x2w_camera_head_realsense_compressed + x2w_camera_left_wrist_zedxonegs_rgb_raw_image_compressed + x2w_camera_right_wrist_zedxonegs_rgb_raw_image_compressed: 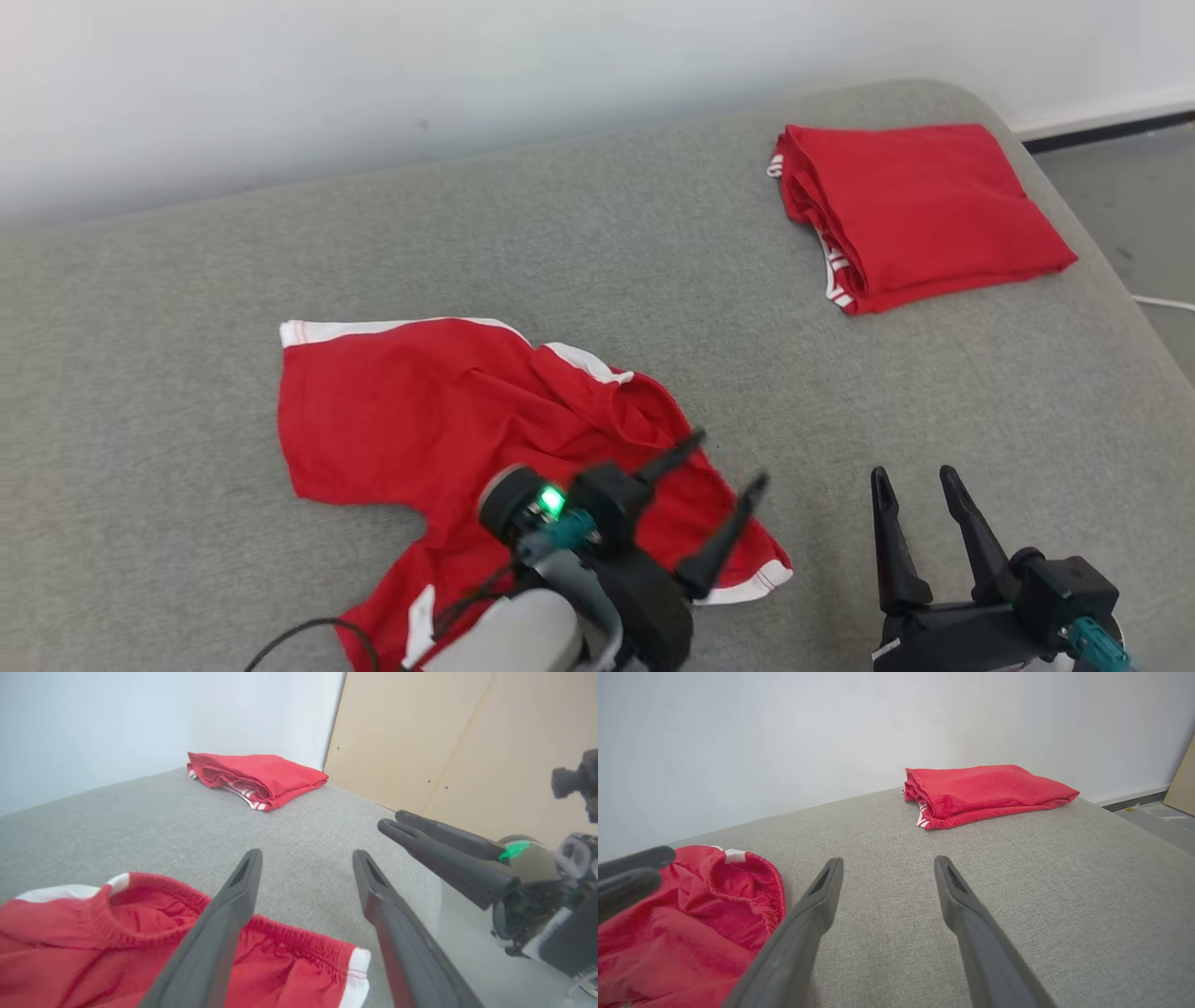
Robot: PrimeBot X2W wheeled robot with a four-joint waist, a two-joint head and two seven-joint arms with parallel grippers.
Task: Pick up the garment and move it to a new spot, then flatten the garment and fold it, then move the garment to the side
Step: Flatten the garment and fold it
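Gaping empty, the left end effector [728, 459] hangs over the garment [411, 411], folded red clothing [924, 210] well apart

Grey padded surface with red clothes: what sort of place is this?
Probably an indoor test room for folding clothes: a grey fabric-covered pad against a bare white wall, one folded red garment, one loose red garment.

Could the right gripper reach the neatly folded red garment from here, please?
Probably yes: the open right gripper points toward the folded red garment, with only grey fabric surface between them.
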